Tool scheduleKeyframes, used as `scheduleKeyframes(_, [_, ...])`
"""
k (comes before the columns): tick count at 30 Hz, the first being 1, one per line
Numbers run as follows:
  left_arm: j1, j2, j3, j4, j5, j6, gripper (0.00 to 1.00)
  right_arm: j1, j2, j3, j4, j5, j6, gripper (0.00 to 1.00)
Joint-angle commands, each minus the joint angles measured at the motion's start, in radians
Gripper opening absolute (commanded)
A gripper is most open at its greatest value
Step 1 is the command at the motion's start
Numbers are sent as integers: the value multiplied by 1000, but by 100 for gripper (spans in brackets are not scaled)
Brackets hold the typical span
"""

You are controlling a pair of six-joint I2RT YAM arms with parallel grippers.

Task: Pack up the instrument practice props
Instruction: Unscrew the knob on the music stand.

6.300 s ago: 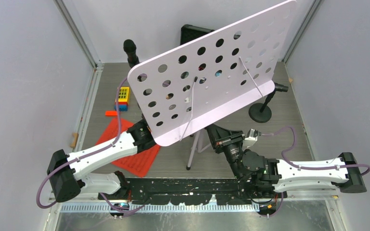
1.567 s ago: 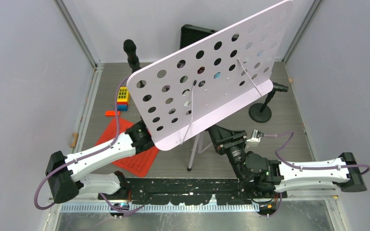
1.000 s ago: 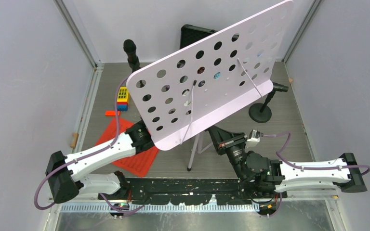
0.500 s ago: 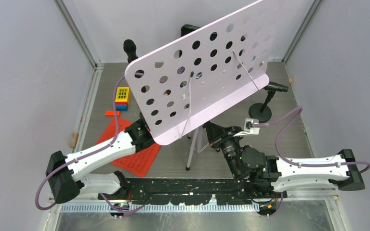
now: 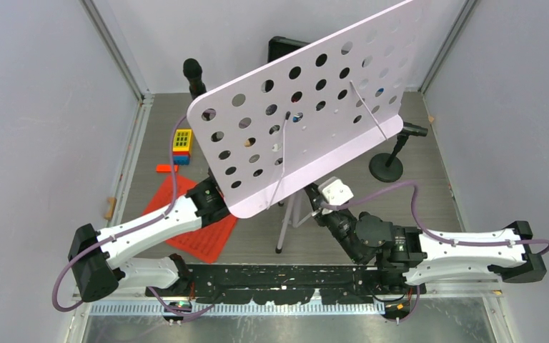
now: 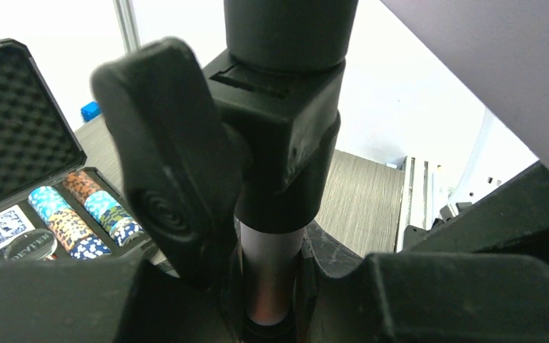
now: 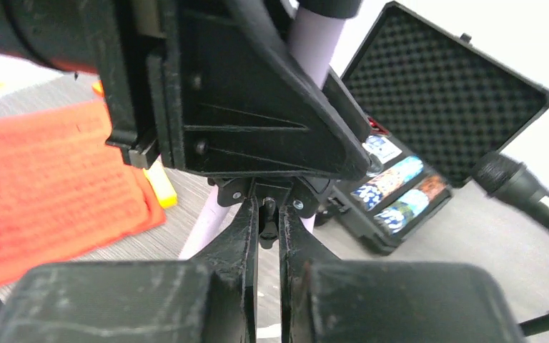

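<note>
The white hole-punched music rack (image 5: 307,107) stands tilted on its silver tripod legs (image 5: 284,227) mid-table, and both grippers reach in under it. My left gripper (image 6: 271,286) is shut on the stand's silver pole (image 6: 271,257), just below the black clamp collar (image 6: 286,136) and its knob (image 6: 164,179). My right gripper (image 7: 266,229) is shut on a small black screw knob (image 7: 266,218) beneath the rack's black bracket (image 7: 243,107). A red textured mat lies flat at the front left. One microphone (image 5: 194,71) stands at the back left. The other microphone (image 5: 414,130) is on its round-based pole (image 5: 386,170) at the right.
An open black case of poker chips (image 7: 429,121) sits behind the rack, its lid (image 5: 286,48) showing above the plate. Yellow and blue toy blocks (image 5: 182,143) and a small orange piece (image 5: 164,168) lie at the left. Walls close in on three sides.
My right wrist has rolled under the rack, its white camera now on top. The rack's plate swung up and left, then partly back. The left arm holds still.
</note>
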Motion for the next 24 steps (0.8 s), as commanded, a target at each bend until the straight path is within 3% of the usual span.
scheduleKeyframes(1, [-11,6,10,-50,18,-80,0,1,23,46,-304,-109,-241,0])
scheduleKeyframes(10, [-11,-15,-11,-52,11,-90,0,48,82,104,-584,-80,-564,0])
scheduleKeyframes(18, [-11,-26,-14,-61,2,-83,0,130,115,26,-606,72,-887,1])
scheduleKeyframes(21, [-11,-25,-11,-61,5,-82,0,136,119,30,-612,101,-928,13])
scheduleKeyframes(24, [-11,-23,-10,-60,3,-82,0,145,110,39,-586,107,-919,44])
